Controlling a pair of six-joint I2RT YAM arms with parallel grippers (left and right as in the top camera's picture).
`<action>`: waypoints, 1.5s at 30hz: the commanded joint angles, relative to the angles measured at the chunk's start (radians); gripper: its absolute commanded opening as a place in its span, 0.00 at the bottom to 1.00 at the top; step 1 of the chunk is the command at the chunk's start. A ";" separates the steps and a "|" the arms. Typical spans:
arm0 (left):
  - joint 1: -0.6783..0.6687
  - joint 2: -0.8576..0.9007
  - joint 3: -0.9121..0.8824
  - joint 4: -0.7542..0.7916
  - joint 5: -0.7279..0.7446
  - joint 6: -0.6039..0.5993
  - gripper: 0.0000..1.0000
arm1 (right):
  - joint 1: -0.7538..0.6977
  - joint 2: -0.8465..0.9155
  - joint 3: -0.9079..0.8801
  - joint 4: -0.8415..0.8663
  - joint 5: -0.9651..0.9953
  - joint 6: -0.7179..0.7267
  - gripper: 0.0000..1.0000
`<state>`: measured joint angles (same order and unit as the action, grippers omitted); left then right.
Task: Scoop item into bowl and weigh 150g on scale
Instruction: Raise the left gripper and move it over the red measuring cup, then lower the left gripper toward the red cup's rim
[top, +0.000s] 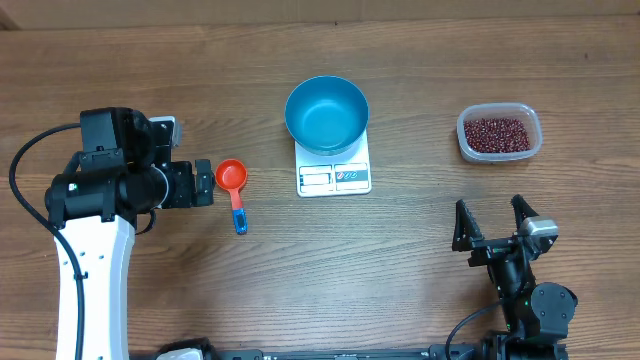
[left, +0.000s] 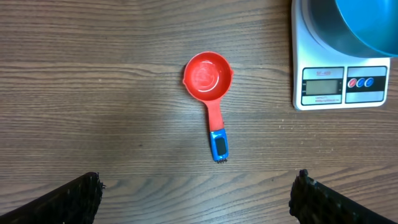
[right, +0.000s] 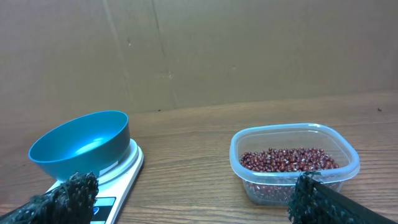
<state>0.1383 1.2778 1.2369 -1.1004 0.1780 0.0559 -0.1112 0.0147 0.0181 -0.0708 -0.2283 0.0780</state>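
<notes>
On one white scale (top: 334, 178), one blue bowl (top: 326, 113); far right, one tub (top: 535, 131) of many beans (top: 497, 133); one red scoop (top: 233, 185) by open left gripper (top: 205, 184); right gripper (top: 489, 212) open too, both empty

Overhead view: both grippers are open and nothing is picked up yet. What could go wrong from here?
The red scoop lies flat on the table; the left gripper may nudge it instead of gripping its thin handle.
The blue bowl overhangs the far edge of the scale and looks tilted; a bump could tip it.
The beans sit in the tub across the scale from the scoop, so loaded scoops could spill in transit.
</notes>
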 joint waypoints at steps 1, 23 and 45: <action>0.005 0.005 0.026 -0.003 -0.032 0.019 0.99 | -0.001 -0.012 -0.010 0.006 0.010 -0.001 1.00; 0.005 0.005 0.026 0.002 -0.032 0.019 0.99 | -0.001 -0.012 -0.010 0.006 0.010 0.000 1.00; 0.005 0.005 0.026 0.013 -0.032 0.019 0.99 | -0.001 -0.012 -0.010 0.006 0.010 0.000 1.00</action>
<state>0.1383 1.2778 1.2369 -1.0927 0.1524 0.0589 -0.1112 0.0147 0.0181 -0.0708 -0.2279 0.0780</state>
